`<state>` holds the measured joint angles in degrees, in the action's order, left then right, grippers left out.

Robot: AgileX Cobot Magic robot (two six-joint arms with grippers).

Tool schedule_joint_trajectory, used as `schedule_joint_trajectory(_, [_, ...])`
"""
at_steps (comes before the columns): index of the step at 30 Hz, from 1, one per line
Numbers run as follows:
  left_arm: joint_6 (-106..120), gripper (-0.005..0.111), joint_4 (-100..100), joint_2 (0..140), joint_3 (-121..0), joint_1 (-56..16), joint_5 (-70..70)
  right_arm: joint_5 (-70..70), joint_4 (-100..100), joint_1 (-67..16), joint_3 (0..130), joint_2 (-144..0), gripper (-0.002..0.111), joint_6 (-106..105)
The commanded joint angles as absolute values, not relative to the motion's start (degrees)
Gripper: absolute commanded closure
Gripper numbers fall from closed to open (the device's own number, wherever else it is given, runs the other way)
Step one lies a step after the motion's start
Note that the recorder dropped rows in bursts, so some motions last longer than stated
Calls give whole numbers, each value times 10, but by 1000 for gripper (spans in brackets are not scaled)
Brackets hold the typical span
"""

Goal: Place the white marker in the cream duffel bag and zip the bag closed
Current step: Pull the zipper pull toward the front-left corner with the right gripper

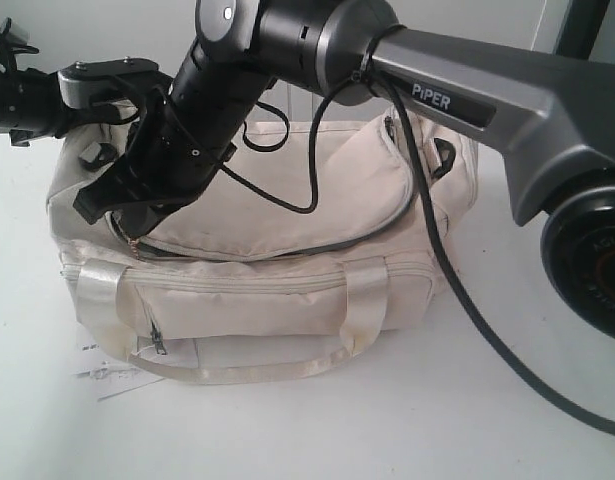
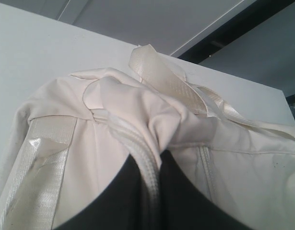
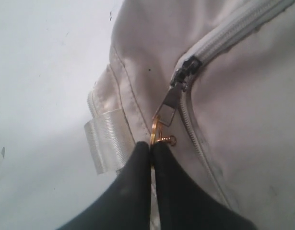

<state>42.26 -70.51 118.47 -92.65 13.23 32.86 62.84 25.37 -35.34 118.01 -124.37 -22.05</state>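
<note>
Right pincer [image 3: 151, 147] clamped on gold clasp [image 3: 156, 130] of zipper pull [image 3: 169, 103]. Left pincer [image 2: 159, 160] clamped on seam of cream duffel bag [image 1: 287, 290], set on desk [image 1: 287, 440]. White marker unseen, judged inside. Zipping in hand; clasp to be drawn onward, bag held taut.

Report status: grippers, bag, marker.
Right gripper shut on gold zipper clasp. Left gripper pinching bag fabric. Marker not in sight. Cable loops across bag.

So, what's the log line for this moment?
left jaws: pinching cream duffel bag fabric | right jaws: shut on gold clasp | white marker: unseen
</note>
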Motion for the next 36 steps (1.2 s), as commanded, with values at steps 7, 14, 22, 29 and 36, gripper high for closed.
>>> schedule_joint_trajectory(7, [422,107,-719,1185,-928,130,324,678,259,-355,1181,-1234,108,-237])
schedule_joint_trajectory(14, [422,107,-719,1185,-928,137,327,690,258,-355,1181,-1234,108,-238])
schedule_joint_trajectory(22, [422,107,-719,1185,-928,141,332,687,254,-355,1181,-1226,108,-247])
schedule_joint_trajectory(29, [418,90,-719,1185,-928,141,332,680,254,-355,1181,-1225,108,-247])
schedule_joint_trajectory(36, [384,35,-664,1150,-928,162,348,647,260,-355,1181,-1225,108,-247])
